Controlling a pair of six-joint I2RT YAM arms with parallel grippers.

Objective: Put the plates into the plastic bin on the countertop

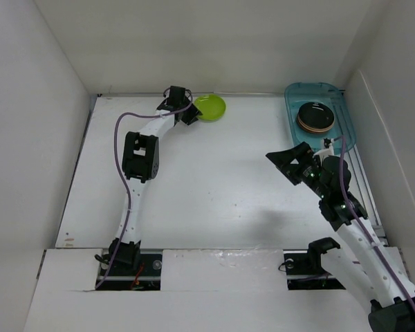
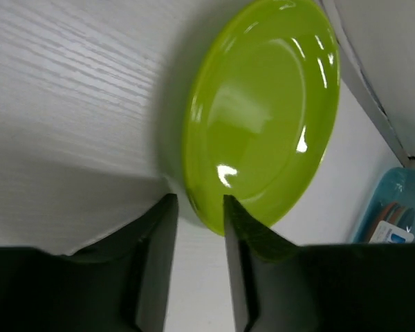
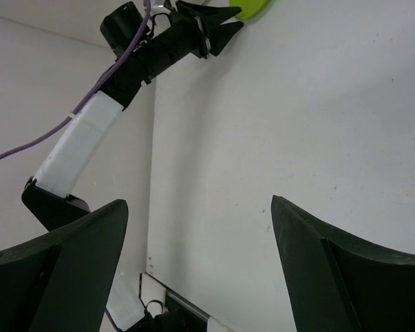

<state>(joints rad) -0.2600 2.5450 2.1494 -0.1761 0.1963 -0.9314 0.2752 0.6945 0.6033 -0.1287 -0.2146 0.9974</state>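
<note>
the white worktop (image 1: 214, 187) fills the top view, with white walls (image 1: 48, 104) around it. the left arm (image 1: 140, 155) reaches from its base at the near edge up to the far left part of the worktop. the right arm (image 1: 346, 207) leans in from the near right corner towards the right side.

the teal bin (image 1: 311, 92) lies in the far right corner of the worktop, its long side running along the right wall. a stack (image 1: 315, 116) of plates sits in its middle, a black one on top and an orange rim showing under it; how many lie below is hard to tell.

the green plate (image 1: 211, 107) rests on the worktop at the far edge, well apart from the bin, with the left gripper (image 1: 187, 111) at its left rim. in the left wrist view the gripper's fingers stand close together on either side of the plate's near rim; whether they already pinch it cannot be told.

the right gripper (image 1: 288, 158) hovers just near of the bin, released wide with nothing between its fingers (image 3: 69, 263).
</note>
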